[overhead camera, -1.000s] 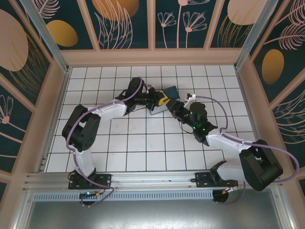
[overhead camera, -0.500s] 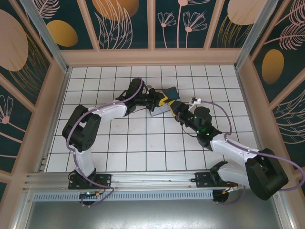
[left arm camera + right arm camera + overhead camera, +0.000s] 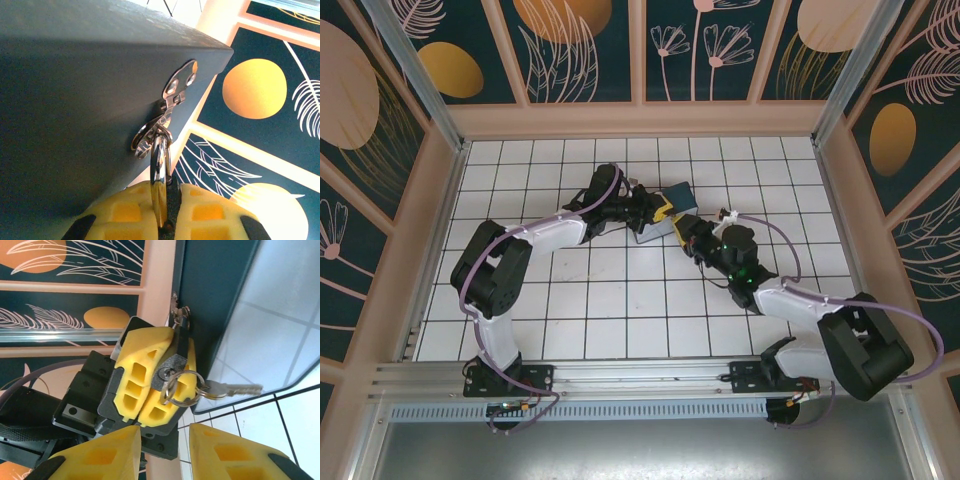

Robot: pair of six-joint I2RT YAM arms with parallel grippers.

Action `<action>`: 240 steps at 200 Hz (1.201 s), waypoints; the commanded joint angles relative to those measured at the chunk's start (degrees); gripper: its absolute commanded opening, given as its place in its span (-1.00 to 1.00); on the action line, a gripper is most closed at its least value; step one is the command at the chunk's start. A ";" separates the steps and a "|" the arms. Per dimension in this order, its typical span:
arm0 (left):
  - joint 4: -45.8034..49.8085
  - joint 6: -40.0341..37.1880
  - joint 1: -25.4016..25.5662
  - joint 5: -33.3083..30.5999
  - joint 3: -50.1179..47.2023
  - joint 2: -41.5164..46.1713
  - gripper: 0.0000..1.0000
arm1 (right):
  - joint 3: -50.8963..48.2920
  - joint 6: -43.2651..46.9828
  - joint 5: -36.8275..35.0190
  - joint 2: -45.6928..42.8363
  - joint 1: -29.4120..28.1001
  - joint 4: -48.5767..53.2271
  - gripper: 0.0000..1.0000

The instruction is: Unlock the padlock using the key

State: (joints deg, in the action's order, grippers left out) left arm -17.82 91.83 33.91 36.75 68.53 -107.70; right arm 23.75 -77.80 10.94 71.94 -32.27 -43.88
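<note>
The padlock [image 3: 173, 371] is a small dark grey block pinched between the yellow fingers [image 3: 137, 380] of my left gripper [image 3: 167, 210], which is shut on it. Its shiny shackle [image 3: 159, 160] passes through the metal hasp [image 3: 175, 95] of the dark box [image 3: 75, 75]. The key ring [image 3: 182, 390] hangs from the padlock's keyhole, with one silvery key [image 3: 232, 389] sticking out to the right. My right gripper [image 3: 165, 450] stands just below the ring, open, with nothing between its fingers. From above, the left gripper [image 3: 658, 213] and the right gripper [image 3: 682, 232] meet at the box [image 3: 680, 193].
The box rests on the white tiled floor [image 3: 620, 300] near the middle of the back half. Patterned walls [image 3: 640, 50] enclose the floor on three sides. Both arms stretch inward from the near rail [image 3: 620, 375].
The right arm has shifted and its gripper has edged left toward the padlock. The left arm and the box have stayed put.
</note>
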 commanded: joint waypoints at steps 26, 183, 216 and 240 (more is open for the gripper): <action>-5.33 0.77 0.24 0.52 0.40 1.78 -1.00 | 1.21 -1.83 -0.57 3.00 0.63 -6.22 -0.40; -5.44 -0.10 0.22 0.92 -0.86 3.25 -1.00 | 4.24 -4.01 -1.53 8.48 2.34 -10.44 -0.47; -4.15 -1.31 0.20 0.65 -0.85 3.51 -1.00 | 5.64 -4.50 -1.72 8.79 2.56 -9.57 -0.57; -3.97 -1.32 0.28 0.70 -0.94 3.59 -1.00 | 6.91 -4.43 -0.60 9.98 2.41 -9.64 -0.63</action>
State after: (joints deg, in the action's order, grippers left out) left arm -19.53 91.77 33.74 35.42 67.64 -107.07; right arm 27.24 -82.00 10.66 80.60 -30.22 -51.00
